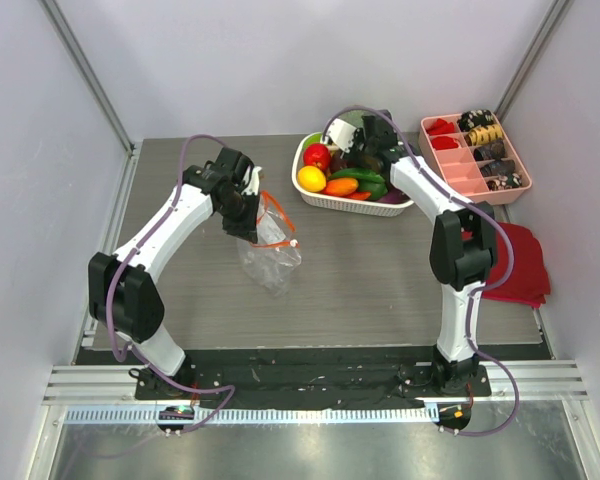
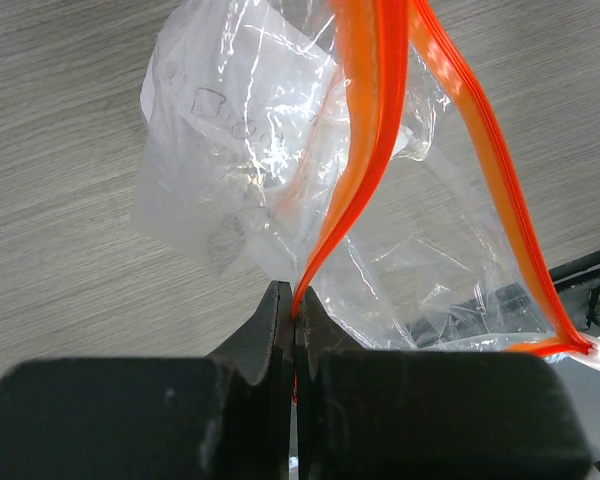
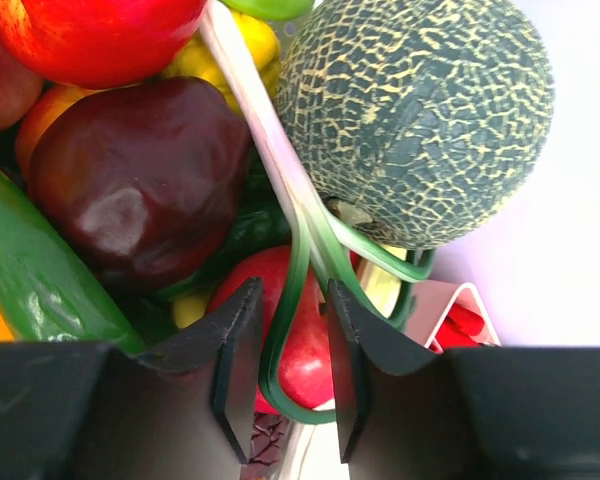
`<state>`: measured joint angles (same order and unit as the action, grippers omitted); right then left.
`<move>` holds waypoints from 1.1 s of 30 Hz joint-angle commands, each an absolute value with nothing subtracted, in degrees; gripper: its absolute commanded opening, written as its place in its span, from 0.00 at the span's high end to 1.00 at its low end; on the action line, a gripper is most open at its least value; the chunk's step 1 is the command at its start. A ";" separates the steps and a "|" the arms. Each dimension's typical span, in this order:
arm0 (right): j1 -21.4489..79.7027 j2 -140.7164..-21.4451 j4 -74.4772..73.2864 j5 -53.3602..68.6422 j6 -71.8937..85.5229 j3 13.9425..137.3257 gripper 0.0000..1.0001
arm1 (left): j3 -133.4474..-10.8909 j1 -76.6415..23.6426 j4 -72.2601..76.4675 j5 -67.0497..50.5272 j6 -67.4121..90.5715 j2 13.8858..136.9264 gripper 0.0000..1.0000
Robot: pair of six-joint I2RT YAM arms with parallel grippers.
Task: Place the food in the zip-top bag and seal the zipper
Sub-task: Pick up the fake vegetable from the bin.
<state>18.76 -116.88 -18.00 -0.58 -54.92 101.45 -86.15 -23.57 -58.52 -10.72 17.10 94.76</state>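
Well, my left claw (image 2: 293,300) was clenched tight on one orange-red strip of the zipper (image 2: 365,150), and the zip-top bag (image 1: 270,255) hung from it above the bench (image 1: 380,290). The zipper's two strips stood apart, so the mouth gaped, and they met at the small white end piece. I could not tell whether the crinkled bottom of the bag touched the bench.

My right claw (image 3: 290,300) was down in the white basket (image 1: 352,204) at the far side, well apart from the bag. The food lay heaped there: a netted melon (image 3: 420,110), a red fruit (image 1: 317,155), a cucumber (image 1: 358,176) and a dark maroon fruit (image 3: 140,170). A white-and-green stalk (image 3: 280,170) ran between my right fingers, which stood part-way apart. Whether they actually pinched it I could not tell.
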 commanded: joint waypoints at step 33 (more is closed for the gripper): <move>20.04 -110.57 -11.61 -6.06 -48.78 100.37 0.99 | -88.68 -23.73 -58.18 -11.86 16.00 95.10 1.00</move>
<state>19.55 -115.94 -16.12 -3.77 -50.37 101.06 -86.41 -23.57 -58.54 -10.74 16.32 94.78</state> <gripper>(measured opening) 0.044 0.021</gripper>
